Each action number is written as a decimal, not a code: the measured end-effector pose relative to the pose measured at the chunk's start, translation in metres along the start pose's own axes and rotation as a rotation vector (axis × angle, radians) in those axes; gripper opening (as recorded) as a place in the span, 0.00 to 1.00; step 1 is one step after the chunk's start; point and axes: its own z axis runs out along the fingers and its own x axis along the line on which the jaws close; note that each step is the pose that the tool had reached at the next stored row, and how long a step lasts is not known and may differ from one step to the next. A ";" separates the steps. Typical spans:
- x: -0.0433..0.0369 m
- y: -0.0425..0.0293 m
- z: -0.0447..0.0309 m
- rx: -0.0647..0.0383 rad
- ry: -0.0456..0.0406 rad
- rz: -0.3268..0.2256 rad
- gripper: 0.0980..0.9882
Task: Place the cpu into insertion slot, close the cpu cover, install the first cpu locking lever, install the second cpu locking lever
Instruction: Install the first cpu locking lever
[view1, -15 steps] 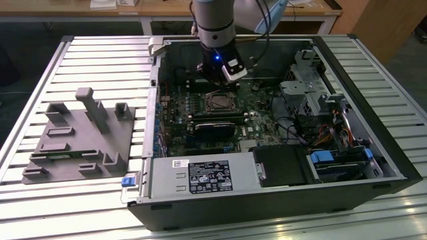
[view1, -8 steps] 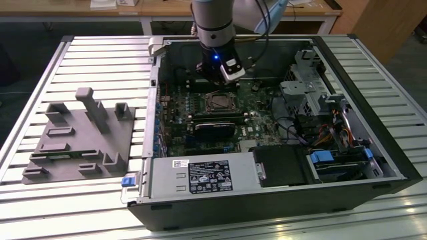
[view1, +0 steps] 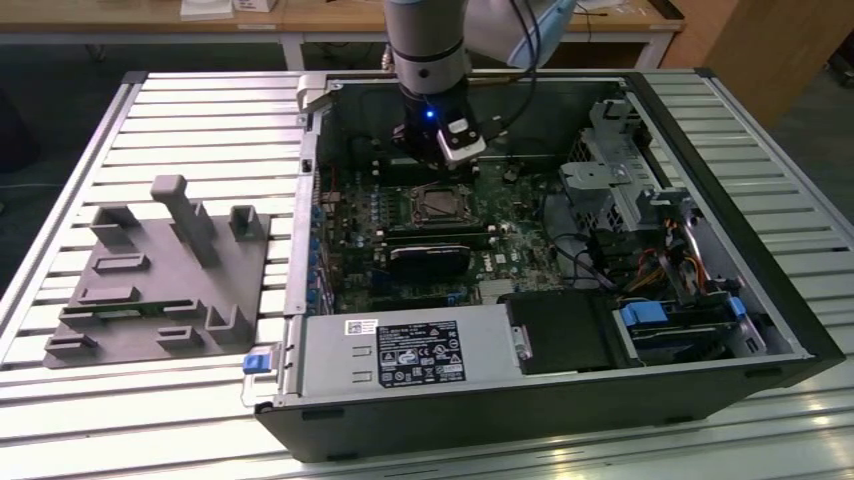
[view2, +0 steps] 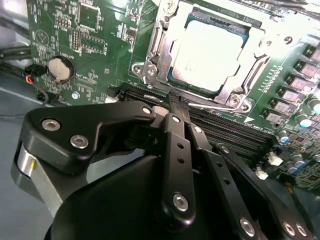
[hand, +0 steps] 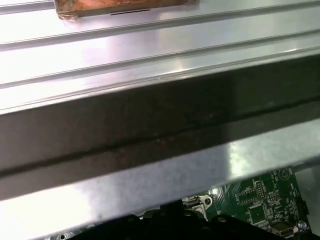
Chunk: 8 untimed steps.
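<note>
One cpu (view2: 210, 55), one slot (view1: 438, 205), one cover (view2: 165, 50). The pale square chip sits in the slot on the green board (view2: 100, 40), inside the open black case (view1: 534, 420), and the thin silver cover lies flat around it. The one gripper (view2: 175, 102) hovers just beside the slot, black fingers pinched together on nothing. There's also one grey fixture (view1: 147, 290) on the ribbed metal table (view1: 200, 120).

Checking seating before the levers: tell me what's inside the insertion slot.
In the second wrist view the cpu lies in the insertion slot, pale face showing through the window of the cpu cover. Whatever lies beneath it is covered.
</note>
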 end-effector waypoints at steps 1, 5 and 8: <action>0.0001 0.0002 0.0003 0.002 -0.0014 0.009 0.01; 0.0013 0.0036 0.0012 0.003 -0.0034 0.023 0.01; 0.0022 0.0062 0.0018 0.005 -0.0047 0.031 0.01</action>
